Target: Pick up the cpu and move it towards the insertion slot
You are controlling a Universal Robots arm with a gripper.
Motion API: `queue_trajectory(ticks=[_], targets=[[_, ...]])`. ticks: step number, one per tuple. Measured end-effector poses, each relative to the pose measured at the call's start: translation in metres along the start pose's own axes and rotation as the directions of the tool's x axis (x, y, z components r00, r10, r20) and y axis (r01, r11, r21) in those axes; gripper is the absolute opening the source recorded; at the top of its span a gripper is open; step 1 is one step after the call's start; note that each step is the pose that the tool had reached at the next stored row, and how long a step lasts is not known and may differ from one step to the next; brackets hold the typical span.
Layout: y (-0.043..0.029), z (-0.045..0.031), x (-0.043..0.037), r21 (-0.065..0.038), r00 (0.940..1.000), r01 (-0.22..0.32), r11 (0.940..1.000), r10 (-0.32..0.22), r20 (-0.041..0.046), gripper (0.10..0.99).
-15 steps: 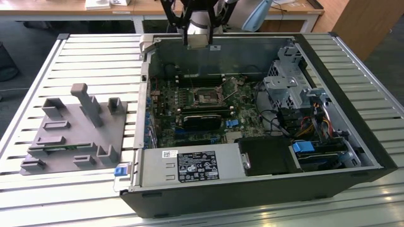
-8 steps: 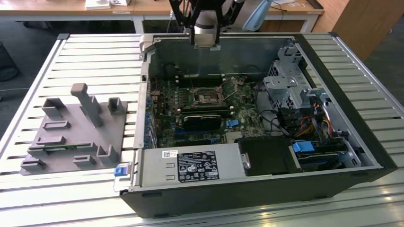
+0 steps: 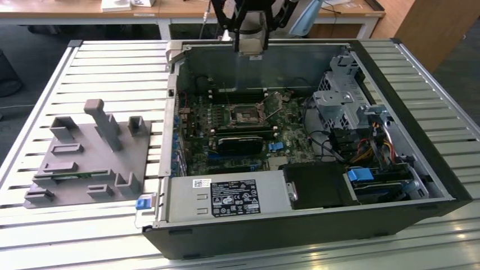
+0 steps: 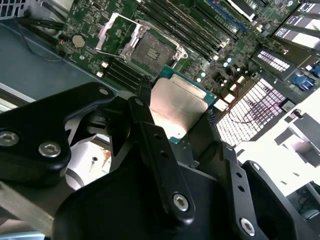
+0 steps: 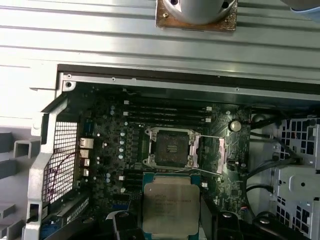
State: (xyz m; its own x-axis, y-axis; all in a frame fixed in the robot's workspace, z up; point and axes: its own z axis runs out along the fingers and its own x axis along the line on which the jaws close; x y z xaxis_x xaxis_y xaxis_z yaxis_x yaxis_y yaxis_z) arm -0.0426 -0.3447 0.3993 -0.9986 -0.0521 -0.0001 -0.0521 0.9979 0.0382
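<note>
The cpu (image 4: pixel 178 106) is a flat square chip with a silvery top and green rim, and my gripper (image 4: pixel 177 122) is shut on it by two opposite edges between black fingers (image 4: pixel 150 135). In the first wrist view the cpu (image 5: pixel 170 207) hangs in the air just short of the insertion slot (image 5: pixel 170 148). The slot is a square socket with a dark centre, and its shiny metal frame is swung open. In the second wrist view the insertion slot (image 4: pixel 150 50) lies beyond the chip. In the exterior view my gripper (image 3: pixel 250 48) hovers high over the case's far wall, just beyond the insertion slot (image 3: pixel 246 115).
The open computer case (image 3: pixel 420 169) lies on a slatted metal table (image 3: pixel 112 73). Inside it are a power supply (image 3: pixel 225 198), a drive cage (image 3: pixel 345 107), cables and memory slots (image 5: pixel 165 112). A grey fixture block (image 3: pixel 82 157) stands at the exterior view's left.
</note>
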Motion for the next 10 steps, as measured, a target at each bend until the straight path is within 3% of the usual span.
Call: queue_trajectory(ticks=[10], targets=[[0.0179, 0.0010, -0.0065, 0.000, 1.0000, 0.000, 1.0000, 0.000, 0.0000, 0.545]])
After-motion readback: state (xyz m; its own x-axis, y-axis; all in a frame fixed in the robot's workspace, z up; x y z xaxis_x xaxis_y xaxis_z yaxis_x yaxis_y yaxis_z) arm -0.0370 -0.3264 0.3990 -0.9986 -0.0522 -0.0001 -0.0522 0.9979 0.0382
